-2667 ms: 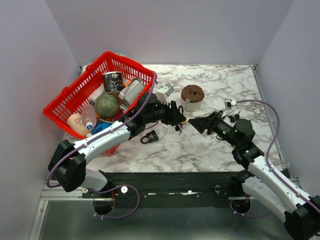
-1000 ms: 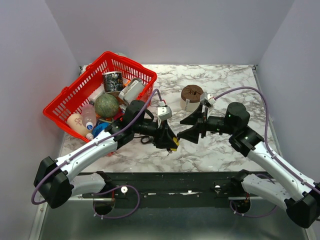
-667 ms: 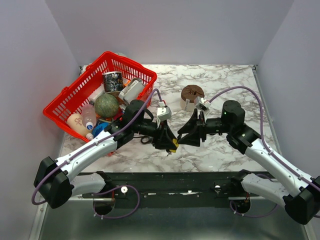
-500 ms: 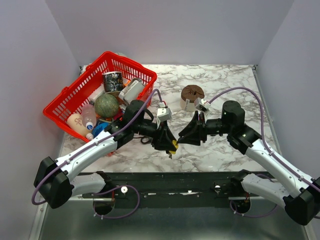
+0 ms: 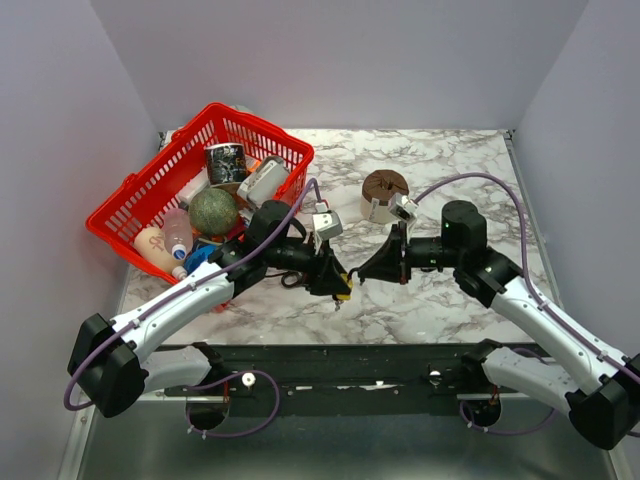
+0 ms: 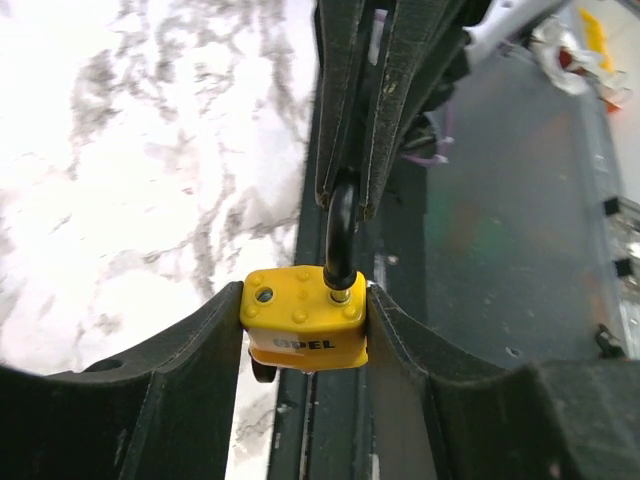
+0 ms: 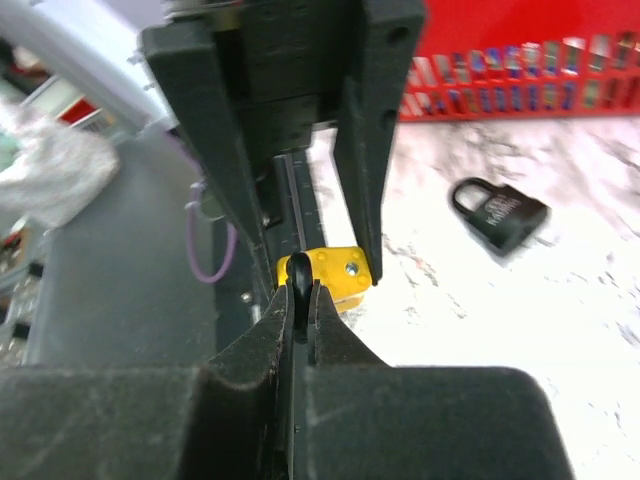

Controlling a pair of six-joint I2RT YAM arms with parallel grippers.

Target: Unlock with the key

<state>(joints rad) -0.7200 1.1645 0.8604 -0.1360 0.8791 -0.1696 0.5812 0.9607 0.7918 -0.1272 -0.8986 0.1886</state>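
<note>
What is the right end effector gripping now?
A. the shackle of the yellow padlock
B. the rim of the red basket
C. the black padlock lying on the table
A: the left wrist view shows the right end effector closed on the black shackle of the yellow padlock, whose body the left end effector clamps.

You have the yellow padlock in the air over the table's near edge. Its body is upright and clamped between the jaws of the left gripper, with black lettering on its face. Its black shackle rises from the right-hand hole into the pinched jaws of the right gripper, and the left-hand hole stands empty. A small dark piece pokes out beneath the body; you cannot tell whether that is the key.
</note>
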